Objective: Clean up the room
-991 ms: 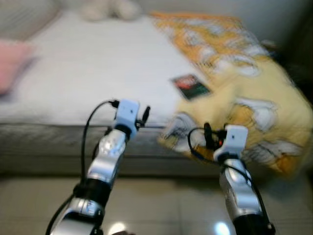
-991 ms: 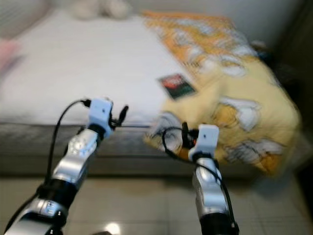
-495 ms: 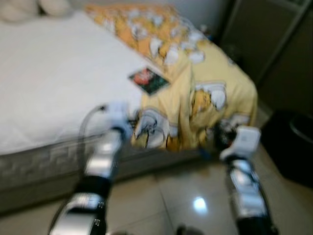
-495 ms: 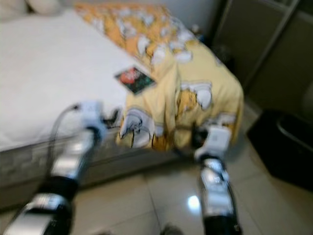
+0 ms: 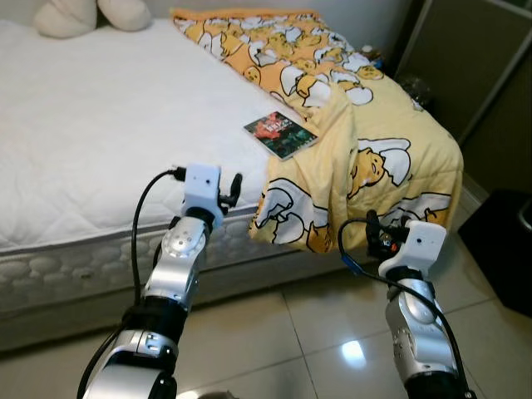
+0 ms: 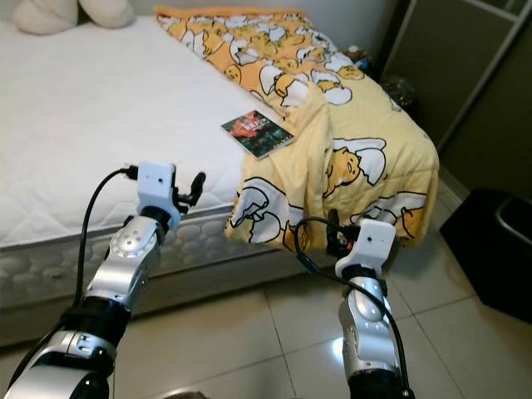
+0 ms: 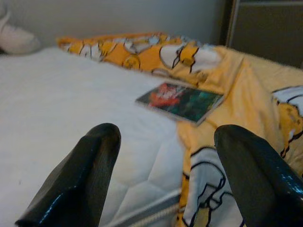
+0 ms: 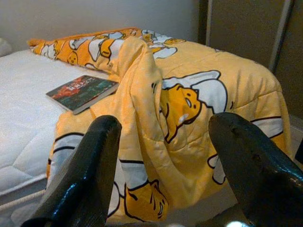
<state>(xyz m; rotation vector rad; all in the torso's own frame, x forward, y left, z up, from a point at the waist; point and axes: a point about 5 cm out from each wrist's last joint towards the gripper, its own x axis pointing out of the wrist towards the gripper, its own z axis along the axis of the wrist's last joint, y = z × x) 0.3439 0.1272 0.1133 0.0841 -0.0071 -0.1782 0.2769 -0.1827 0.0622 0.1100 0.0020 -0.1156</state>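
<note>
Yellow cartoon-print blanket (image 5: 366, 133) drapes over the bed's (image 5: 91, 141) right end, hanging toward the floor; a book (image 5: 280, 134) lies on the mattress beside it; left end effector (image 7: 163, 175) and right end effector (image 8: 163, 170) both gape wide, empty, near the bed's near edge.

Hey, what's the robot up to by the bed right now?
The robot stands at the side of the bed with both arms raised. Its left claw is open over the mattress edge, facing a book that lies beside the bunched yellow cartoon blanket. The right claw is open too, pointed at the blanket hanging over the bed's corner. Neither holds anything yet.
</note>
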